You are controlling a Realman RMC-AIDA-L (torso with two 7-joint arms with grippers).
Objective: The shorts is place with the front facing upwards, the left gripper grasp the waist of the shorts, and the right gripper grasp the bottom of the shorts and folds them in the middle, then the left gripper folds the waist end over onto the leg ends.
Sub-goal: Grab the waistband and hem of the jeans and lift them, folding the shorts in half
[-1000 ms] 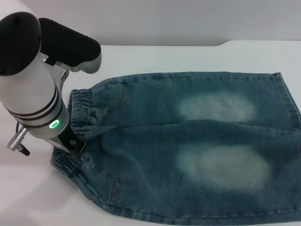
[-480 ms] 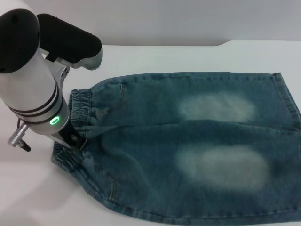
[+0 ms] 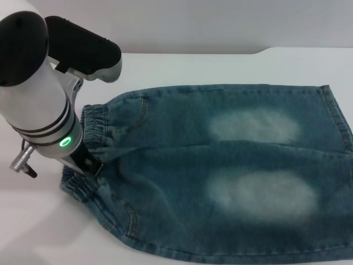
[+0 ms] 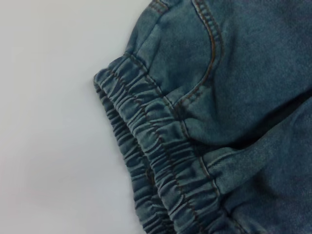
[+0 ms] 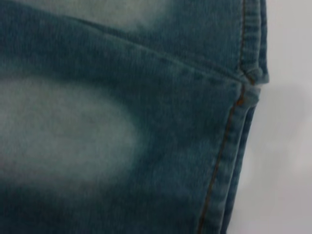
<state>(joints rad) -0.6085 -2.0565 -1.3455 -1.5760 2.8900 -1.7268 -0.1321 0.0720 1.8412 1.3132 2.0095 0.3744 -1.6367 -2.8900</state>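
Note:
Blue denim shorts lie flat, front up, on the white table. The elastic waist is at the left and the leg ends at the right. My left gripper sits low at the middle of the waistband, its tip against the gathered fabric and mostly hidden by the wrist. The left wrist view shows the ruffled waistband and a pocket seam close up. In the right wrist view the two leg hems meet at the inseam beside bare table. The right gripper itself is in none of the views.
White table surrounds the shorts, with a bare strip behind them and to the left of the waist. The shorts' front edge runs near the bottom of the head view.
The left arm has shifted slightly at the waistband. The shorts have hardly moved.

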